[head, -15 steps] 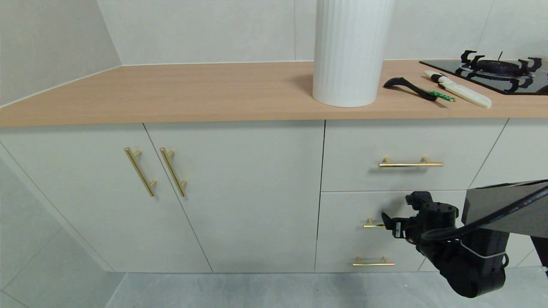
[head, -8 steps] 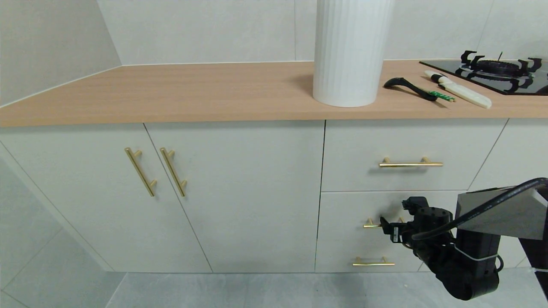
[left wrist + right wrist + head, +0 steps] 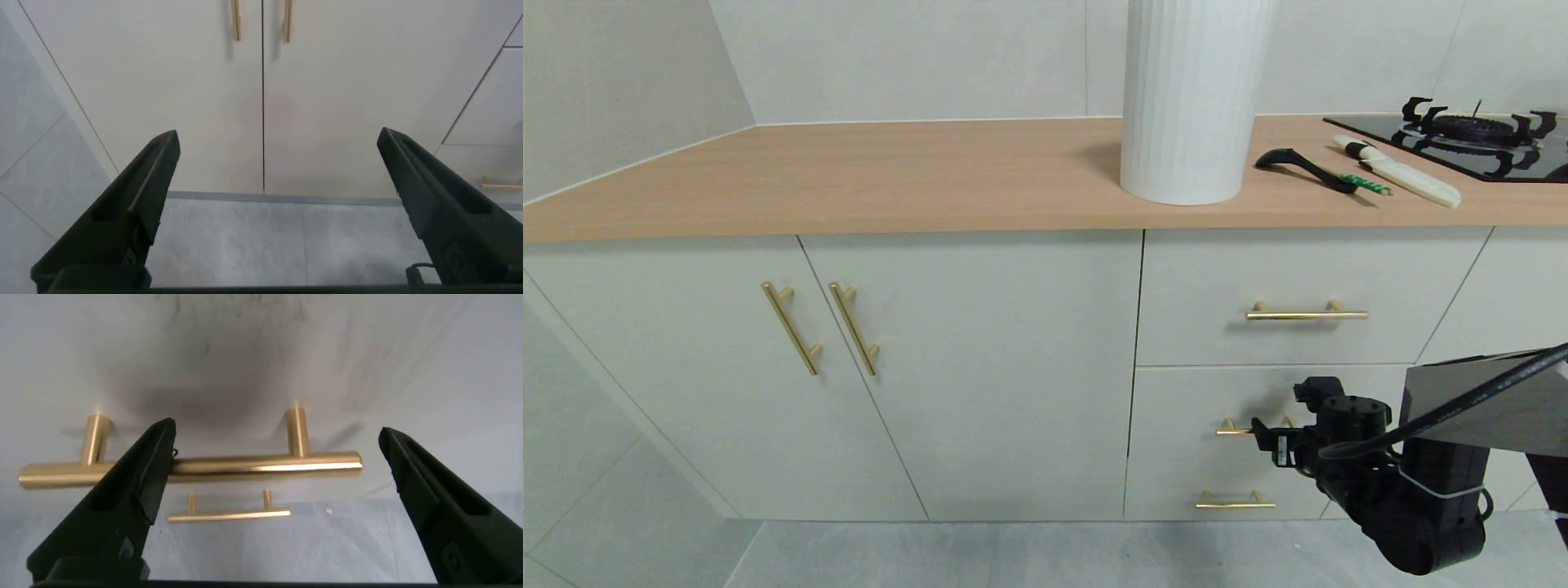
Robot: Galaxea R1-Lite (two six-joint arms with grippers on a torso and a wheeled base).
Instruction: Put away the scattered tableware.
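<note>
On the wooden counter lie a black spoon point(image 3: 1303, 166), green chopsticks point(image 3: 1364, 182) and a white knife point(image 3: 1401, 171), all right of a tall white ribbed vase point(image 3: 1188, 98). My right gripper point(image 3: 1278, 416) is low at the drawer stack, open, with one finger across the middle drawer's gold handle point(image 3: 1232, 428) and the other past its right end. The right wrist view has that handle point(image 3: 245, 467) running across between the open fingers of the gripper point(image 3: 274, 449); whether they touch it I cannot tell. My left gripper point(image 3: 278, 143) is open and holds nothing, facing the cabinet doors near the floor.
A black gas hob point(image 3: 1470, 139) sits at the counter's far right. The top drawer handle point(image 3: 1305, 313) is above my right gripper, the bottom one point(image 3: 1235, 502) below. Two gold door handles point(image 3: 821, 327) are to the left. Grey tiled floor lies below.
My right arm shifted slightly left and then back to the right. Its gripper stayed open at the middle drawer handle. The drawers remain closed.
</note>
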